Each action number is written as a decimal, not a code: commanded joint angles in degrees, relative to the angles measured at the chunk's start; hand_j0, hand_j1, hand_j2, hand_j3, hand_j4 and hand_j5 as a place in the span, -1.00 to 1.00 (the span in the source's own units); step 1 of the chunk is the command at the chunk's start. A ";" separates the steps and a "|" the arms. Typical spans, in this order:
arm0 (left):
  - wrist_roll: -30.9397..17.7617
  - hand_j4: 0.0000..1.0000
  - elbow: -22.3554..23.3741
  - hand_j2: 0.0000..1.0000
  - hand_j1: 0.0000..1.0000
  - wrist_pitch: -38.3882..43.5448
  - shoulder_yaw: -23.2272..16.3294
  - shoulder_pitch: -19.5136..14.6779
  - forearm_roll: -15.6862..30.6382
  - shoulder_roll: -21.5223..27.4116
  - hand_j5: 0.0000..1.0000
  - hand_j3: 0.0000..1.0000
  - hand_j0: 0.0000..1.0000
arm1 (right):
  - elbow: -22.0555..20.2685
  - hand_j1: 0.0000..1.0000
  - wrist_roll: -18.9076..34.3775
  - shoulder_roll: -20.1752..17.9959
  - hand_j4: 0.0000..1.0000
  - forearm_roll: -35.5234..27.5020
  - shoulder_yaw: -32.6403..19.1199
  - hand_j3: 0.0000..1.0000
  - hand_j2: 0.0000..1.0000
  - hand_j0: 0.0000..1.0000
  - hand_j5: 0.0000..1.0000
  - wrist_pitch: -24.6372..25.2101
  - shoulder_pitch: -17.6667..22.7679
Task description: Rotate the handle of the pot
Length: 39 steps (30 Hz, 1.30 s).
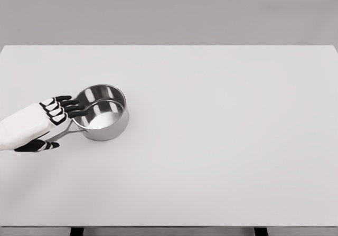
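You had a wide white table (222, 157) filling the view, with the task's thing sitting on its left side, toward the middle in depth. The pot (101, 113) was a small steel saucepan, upright, open top, shiny inside and out. Judgement: rigid metal, light enough to skid on that smooth top, and slick, so a push on the wall would likely slide the whole pot, not just swing it. Its handle (64, 134) was a thin metal bar running out from the near-left of the body, only its outer end hidden by your hand. Only your left hand (41, 122) showed, arm entering from the left edge. Its fingers (67, 107) were extended and close together, tips reaching over the pot's left rim, while the thumb (38, 145) sat below the handle on the near side. You looked to be bracketing the handle between fingers and thumb, but firm contact could not be confirmed from this view. Best hold, by my read: the handle, out toward its end for leverage. The right hand was not in view.
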 commanded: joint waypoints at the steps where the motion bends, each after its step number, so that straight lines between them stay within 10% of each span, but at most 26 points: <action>1: 0.00 1.00 0.56 1.00 1.00 -0.06 1.01 0.00 -0.36 -0.09 1.00 1.00 1.00 | 0.00 1.00 0.02 -0.01 1.00 0.02 -0.01 1.00 1.00 1.00 1.00 -0.01 0.00; 39: 0.00 1.00 7.86 1.00 1.00 -0.06 3.65 -0.97 -2.03 -1.32 1.00 1.00 1.00 | 0.00 1.00 0.02 -0.01 1.00 0.02 -0.01 1.00 1.00 1.00 1.00 -0.01 0.00</action>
